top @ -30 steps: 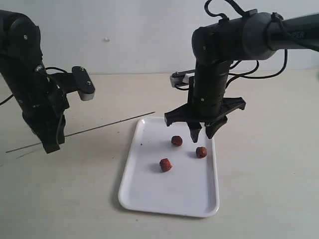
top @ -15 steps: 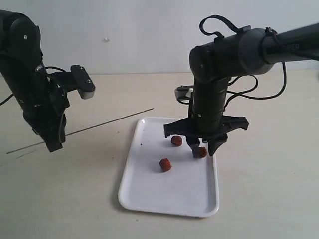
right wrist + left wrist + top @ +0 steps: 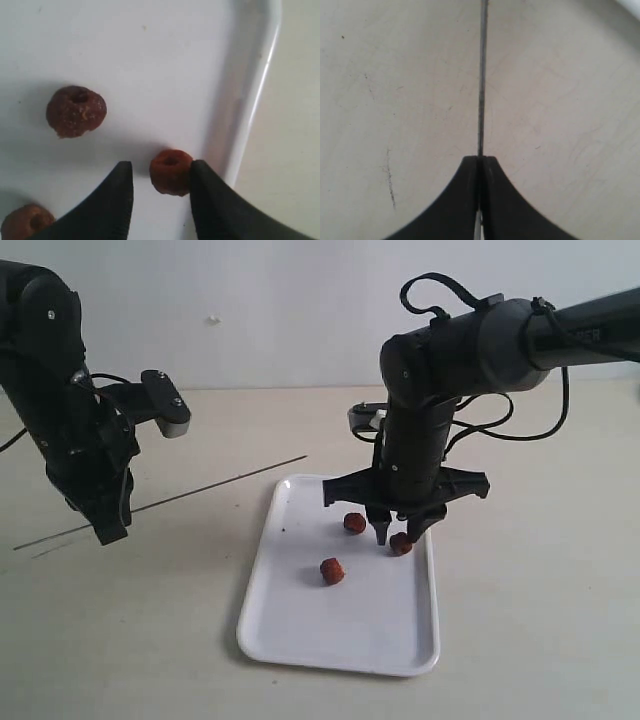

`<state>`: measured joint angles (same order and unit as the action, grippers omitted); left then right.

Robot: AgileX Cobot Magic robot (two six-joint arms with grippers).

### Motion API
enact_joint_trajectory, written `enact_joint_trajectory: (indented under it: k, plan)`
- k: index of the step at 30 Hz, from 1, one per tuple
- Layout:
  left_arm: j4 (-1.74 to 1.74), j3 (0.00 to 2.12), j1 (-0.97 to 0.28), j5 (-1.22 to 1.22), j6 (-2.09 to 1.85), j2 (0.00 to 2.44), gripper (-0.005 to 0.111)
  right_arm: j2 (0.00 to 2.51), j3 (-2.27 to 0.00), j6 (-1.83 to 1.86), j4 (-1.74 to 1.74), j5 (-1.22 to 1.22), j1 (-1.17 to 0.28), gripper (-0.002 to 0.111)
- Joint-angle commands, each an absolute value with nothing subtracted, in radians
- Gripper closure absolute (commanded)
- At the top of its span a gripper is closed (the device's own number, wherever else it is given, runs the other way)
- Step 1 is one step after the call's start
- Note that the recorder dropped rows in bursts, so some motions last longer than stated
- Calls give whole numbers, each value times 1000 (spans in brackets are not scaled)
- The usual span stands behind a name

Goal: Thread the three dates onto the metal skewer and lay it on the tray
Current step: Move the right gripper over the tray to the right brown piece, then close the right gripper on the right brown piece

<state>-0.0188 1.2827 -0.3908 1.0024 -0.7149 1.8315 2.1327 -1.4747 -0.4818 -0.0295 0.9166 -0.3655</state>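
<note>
Scene at the first pick. Over the last second the right gripper (image 3: 393, 536) has come down from a hover above the tray (image 3: 330, 640) to tray level, and it now straddles the rim-side date (image 3: 171, 170), the one lying nearest the tray's long right edge. In the right wrist view its jaws stand partly apart: one finger (image 3: 200, 195) touches the date's side, while the other finger shows a clear gap, so the date is bracketed but not yet gripped. That date has hardly shifted during the descent. The two other dates, one (image 3: 354, 523) just beside the gripper and one (image 3: 332, 571) nearer the tray's middle, lie loose on the white surface where they were, each with a dark hole showing on top. The left gripper (image 3: 480, 160) has not moved and stays pinched tight on the metal skewer (image 3: 220, 485), which slants above the table (image 3: 520, 640) with its free tip pointing towards the tray and no fruit on it. Judged from this, threading has not begun; closing on the first date appears to be the step in hand. Pale lettering runs along the right arm's upper link (image 3: 590, 335) but is too blurred to read; no other label or brand is visible.
</note>
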Motion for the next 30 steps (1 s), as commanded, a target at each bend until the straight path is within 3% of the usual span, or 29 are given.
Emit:
enact_joint_trajectory:
  k: [1, 30]
  plan:
    - [-17, 1279, -388, 994, -704, 1826, 107, 2131, -1472, -483, -52, 906, -366, 70]
    - [-17, 1279, -388, 994, -704, 1826, 107, 2131, -1472, -405, -76, 923, -366, 70]
